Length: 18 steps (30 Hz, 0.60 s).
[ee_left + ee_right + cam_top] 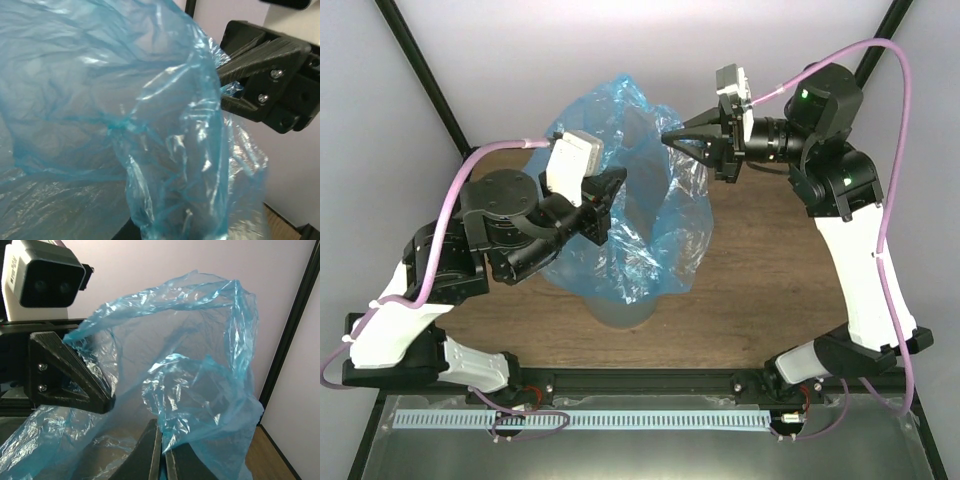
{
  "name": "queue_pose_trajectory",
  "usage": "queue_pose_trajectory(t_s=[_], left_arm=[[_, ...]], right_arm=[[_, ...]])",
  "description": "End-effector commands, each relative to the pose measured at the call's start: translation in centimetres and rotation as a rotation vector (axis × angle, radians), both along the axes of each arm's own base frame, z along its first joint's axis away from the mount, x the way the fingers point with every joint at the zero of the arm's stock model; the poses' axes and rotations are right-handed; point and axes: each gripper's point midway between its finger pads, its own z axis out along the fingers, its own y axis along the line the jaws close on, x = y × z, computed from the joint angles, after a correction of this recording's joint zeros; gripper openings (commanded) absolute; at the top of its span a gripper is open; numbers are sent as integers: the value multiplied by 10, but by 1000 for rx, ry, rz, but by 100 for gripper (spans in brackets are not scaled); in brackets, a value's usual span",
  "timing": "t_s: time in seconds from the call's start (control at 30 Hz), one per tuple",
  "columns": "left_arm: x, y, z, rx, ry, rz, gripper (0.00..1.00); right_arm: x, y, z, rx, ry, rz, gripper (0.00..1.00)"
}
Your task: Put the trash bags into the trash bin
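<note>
A light-blue translucent trash bag (pixel 640 200) hangs spread open between my two grippers, above the round grey trash bin (pixel 620 312), whose lower wall shows under the film. My left gripper (pixel 617 186) is shut on the bag's left edge. Its own fingers are hidden behind film in the left wrist view, where the bag (pixel 125 125) fills the frame. My right gripper (pixel 672 140) is shut on the bag's far right edge. In the right wrist view its jaws (pixel 162 460) pinch the film (pixel 200 390). The left gripper (pixel 75 380) shows opposite.
The wooden table (pixel 770 280) lies under the bin. Black frame posts (pixel 420 70) rise at the back corners. The right gripper (pixel 250 85) sits close in the left wrist view. Pink cables (pixel 900 120) loop over both arms.
</note>
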Motion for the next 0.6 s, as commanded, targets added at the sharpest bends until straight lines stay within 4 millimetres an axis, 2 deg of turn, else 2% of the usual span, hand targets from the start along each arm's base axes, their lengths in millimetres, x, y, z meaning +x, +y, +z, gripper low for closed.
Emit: queue_pose_trajectory(t_s=[0.0, 0.13, 0.3, 0.4, 0.5, 0.57], left_arm=[[3, 8, 10, -20, -33, 28, 4], [2, 1, 11, -29, -36, 12, 4], [3, -5, 3, -5, -22, 7, 4], [8, -6, -9, 31, -11, 32, 4], [13, 1, -10, 33, -7, 82, 4], [17, 14, -4, 14, -14, 136, 4]], right_arm=[[-20, -7, 14, 18, -40, 18, 1], [-19, -9, 10, 11, -30, -12, 1], [6, -10, -5, -12, -6, -134, 1], [28, -14, -11, -13, -2, -237, 1], [43, -16, -15, -10, 9, -290, 1], [44, -14, -12, -1, 2, -279, 1]])
